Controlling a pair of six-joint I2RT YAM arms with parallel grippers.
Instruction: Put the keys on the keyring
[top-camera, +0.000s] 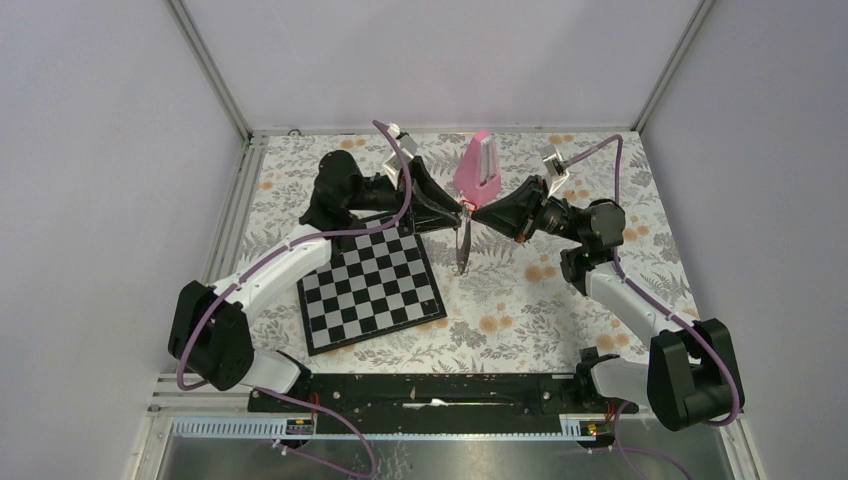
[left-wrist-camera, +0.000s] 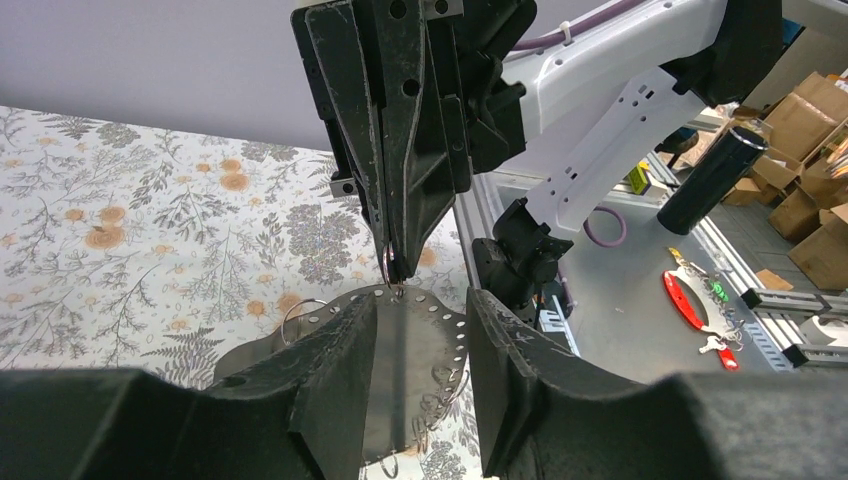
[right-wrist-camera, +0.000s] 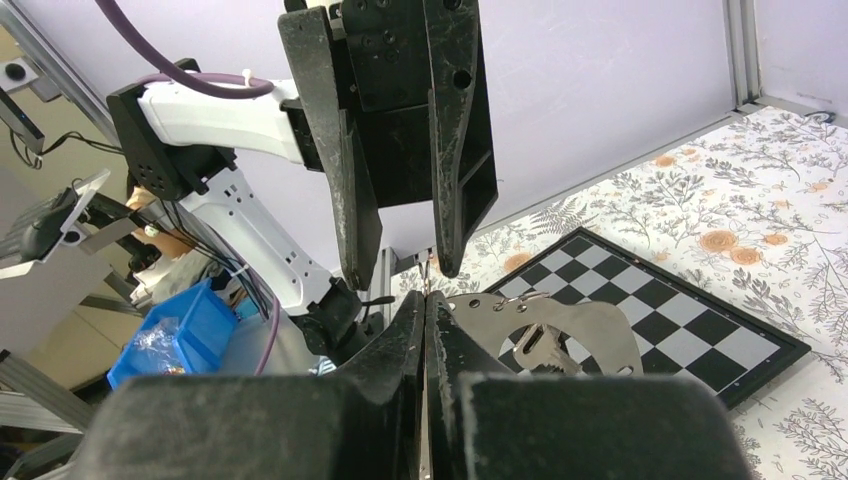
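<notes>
"Lilac walls, flowered tabletop (top-camera: 560, 300), and both arms meeting in mid-air over the middle. What has the right end effector (left-wrist-camera: 395, 272) got?"

"Its jaws are pressed together on a small wire loop (left-wrist-camera: 388, 262). Facing it, the left end effector (right-wrist-camera: 402, 277) stands a little apart, a narrow gap with nothing pinched that I can see. Through that gap shows the keyring (left-wrist-camera: 415, 350): to my eye a flat metal plate with holes round its rim, hanging below the pinch, clear of the tabletop."

"Is the left one touching it?"

"Cannot tell. Its fingertips (left-wrist-camera: 345, 340) are just beside the plate's top edge. What looks like a silver key (right-wrist-camera: 541, 350) lies against the plate, and another ring (left-wrist-camera: 302, 320) sits through the rim. There's a reddish fleck at the pinch; too small to say what it is."

"So the job now?"

"I'd guess working that loop through a rim hole. To do it well, the right should hold its pinch firm and the left should steady the plate, since it hangs free and would swing or twist at a nudge. Then small, slow moves, loop end square to one hole, no sideways pull."

"And around them?"

"Pink metronome (top-camera: 477, 165) just beyond, on the far side; chessboard (top-camera: 370, 285) to the left and nearer. If the plate slipped, I'd expect it to land on the tabletop just right of the board."
</notes>
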